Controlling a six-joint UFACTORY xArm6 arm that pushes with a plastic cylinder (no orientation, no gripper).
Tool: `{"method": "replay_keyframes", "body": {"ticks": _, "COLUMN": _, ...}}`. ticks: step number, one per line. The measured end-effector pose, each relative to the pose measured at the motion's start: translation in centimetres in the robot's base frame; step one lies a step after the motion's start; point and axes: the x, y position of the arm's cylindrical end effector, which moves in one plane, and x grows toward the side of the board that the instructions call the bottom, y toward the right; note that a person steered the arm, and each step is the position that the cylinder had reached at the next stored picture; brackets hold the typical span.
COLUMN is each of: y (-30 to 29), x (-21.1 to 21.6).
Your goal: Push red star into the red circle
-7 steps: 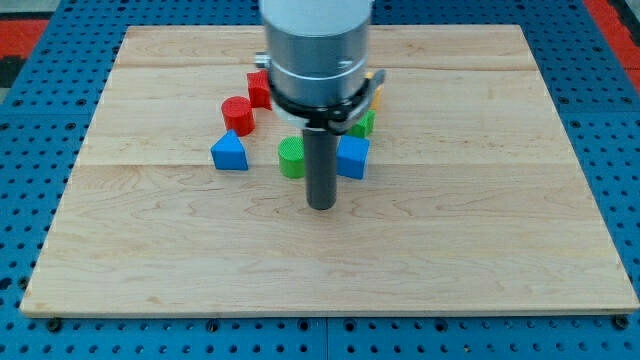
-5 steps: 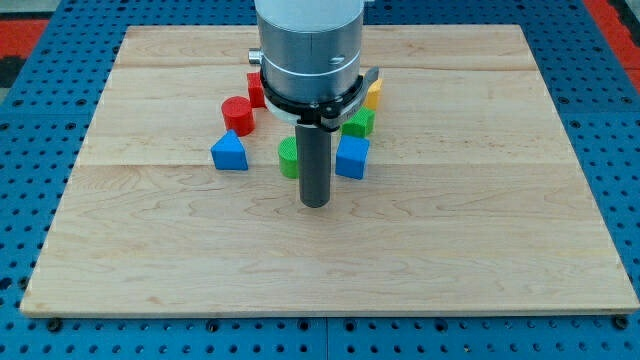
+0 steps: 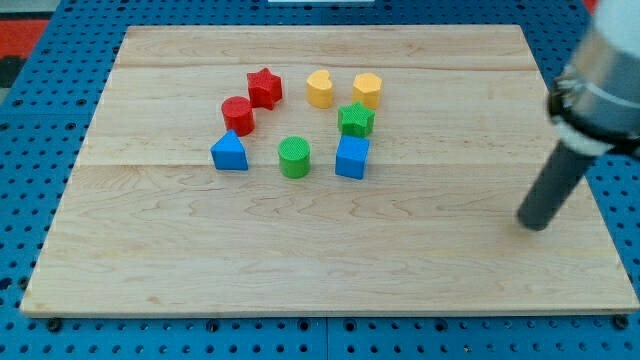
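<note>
A: Where is my tip [image 3: 537, 224]? Is there any gripper to speak of?

B: No gripper at all, so nothing to open or close; the arm ends in a plain dark rod. Its tip sits on the wooden board [image 3: 320, 260] near the right edge, well apart from every block, at about 4 o'clock from the cluster. The rod's upper part and its grey housing are blurred and cut off by the view's right edge.

A: And the red star [image 3: 264, 87]?

B: Fully visible, at the cluster's upper left. The red circle [image 3: 238, 114] lies at its 7 o'clock, just beside it; I cannot tell if they touch.

A: The others?

B: A blue triangle [image 3: 230, 152] at 6 o'clock from the red circle, a green circle [image 3: 294, 157], a blue cube [image 3: 352, 157], a green star [image 3: 356, 119], a yellow heart [image 3: 320, 88], and a yellow block [image 3: 367, 89] whose shape is hard to make out, perhaps six-sided.
</note>
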Motion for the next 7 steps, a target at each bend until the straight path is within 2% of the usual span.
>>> {"method": "replay_keyframes", "body": {"ticks": 2, "y": 3.8, "x": -1.7}}
{"method": "replay_keyframes", "body": {"ticks": 3, "y": 5.2, "x": -4.4}}
{"method": "replay_keyframes", "body": {"ticks": 5, "y": -4.3, "x": -16.0}}
{"method": "replay_keyframes", "body": {"ticks": 6, "y": -12.8, "x": -21.9}}
{"method": "replay_keyframes", "body": {"ticks": 7, "y": -20.7, "x": -24.9}}
